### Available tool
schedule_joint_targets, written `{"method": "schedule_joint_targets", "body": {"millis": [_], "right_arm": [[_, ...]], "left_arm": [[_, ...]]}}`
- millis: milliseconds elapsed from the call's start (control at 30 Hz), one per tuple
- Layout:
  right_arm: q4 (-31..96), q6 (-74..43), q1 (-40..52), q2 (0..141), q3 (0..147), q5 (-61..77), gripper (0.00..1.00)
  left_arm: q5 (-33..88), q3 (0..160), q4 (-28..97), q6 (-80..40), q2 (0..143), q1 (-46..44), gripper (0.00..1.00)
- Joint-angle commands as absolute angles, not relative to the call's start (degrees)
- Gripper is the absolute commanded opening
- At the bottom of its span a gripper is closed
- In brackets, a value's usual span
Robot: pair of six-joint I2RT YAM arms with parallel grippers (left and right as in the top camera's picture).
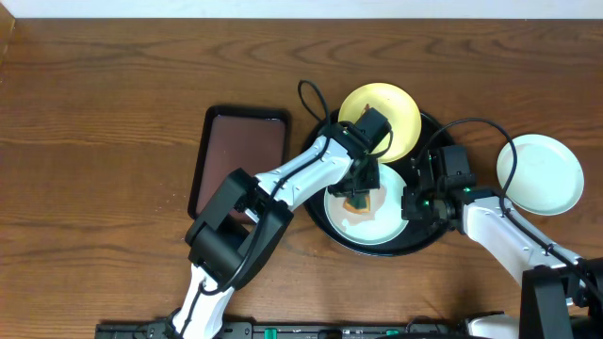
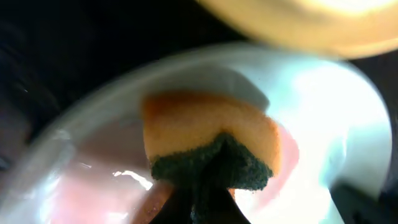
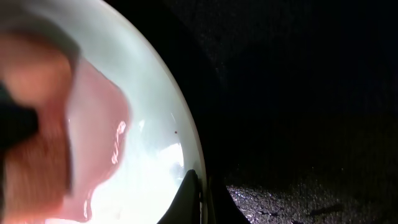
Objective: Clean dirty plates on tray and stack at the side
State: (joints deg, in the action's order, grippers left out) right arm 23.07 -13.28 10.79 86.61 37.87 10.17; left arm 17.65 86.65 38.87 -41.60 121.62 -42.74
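A pale plate point(image 1: 377, 226) lies in the middle of the round black tray point(image 1: 415, 247). My left gripper point(image 1: 361, 191) is shut on an orange sponge with a dark green pad point(image 1: 358, 202) and presses it on this plate. In the left wrist view the sponge point(image 2: 205, 134) sits on the plate point(image 2: 323, 124) in my jaws point(image 2: 208, 199). My right gripper point(image 1: 412, 202) is shut on the plate's right rim, seen in the right wrist view point(image 3: 202, 199). A reddish wet film point(image 3: 99, 124) covers part of the plate point(image 3: 155, 93). The pale yellow plate point(image 1: 380, 118) rests on the tray's far edge.
Another pale plate point(image 1: 540, 174) lies on the wooden table to the right of the tray. A brown rectangular tray point(image 1: 240, 155) lies to the left. The black tray floor point(image 3: 298, 93) shows beside the held rim. Cables loop near both wrists.
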Motion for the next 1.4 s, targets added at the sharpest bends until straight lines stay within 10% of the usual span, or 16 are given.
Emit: {"method": "schedule_joint_targets", "body": {"millis": [0,633,1367], "right_arm": [[24.4,-13.3,10.9,88.2,36.5,6.2,0.01],[24.5,-13.2,10.9,88.2,36.5,6.2,0.01],[24.6,-13.2,10.9,88.2,36.5,6.2,0.01]], "left_arm": [[30.4,85.5,41.0,-42.7,123.6,-43.4,0.07],[-10.3,90.0,58.3,-37.1,123.4,-42.2,0.08],[-12.7,99.4,70.7,-27.4,108.6,-23.7,0.07]]}}
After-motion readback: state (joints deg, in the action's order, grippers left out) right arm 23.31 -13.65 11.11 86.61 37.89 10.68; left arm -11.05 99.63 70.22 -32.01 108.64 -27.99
